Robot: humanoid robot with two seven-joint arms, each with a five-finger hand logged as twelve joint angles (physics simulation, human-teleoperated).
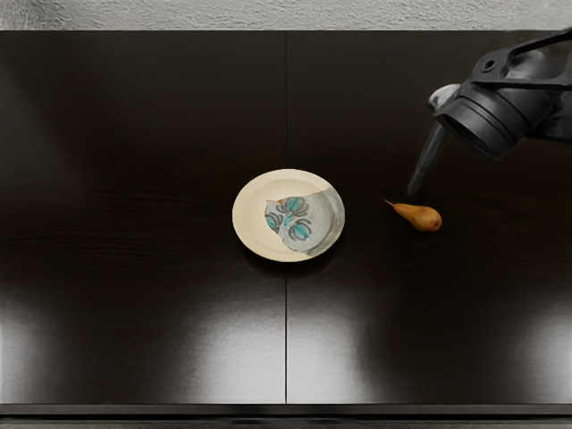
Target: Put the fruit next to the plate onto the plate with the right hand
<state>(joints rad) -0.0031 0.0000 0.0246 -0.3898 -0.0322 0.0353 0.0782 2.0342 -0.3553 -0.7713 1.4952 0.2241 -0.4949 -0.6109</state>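
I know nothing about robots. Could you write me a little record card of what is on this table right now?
surface: dark table
plate: cream with a teal pattern, near the table's middle
fruit: brown pear, lying on the table right of the plate, apart from it
right hand: higher in the picture than the pear, not touching it, holding nothing; one finger stretched out
left hand: not in view
progress: pear not yet on the plate
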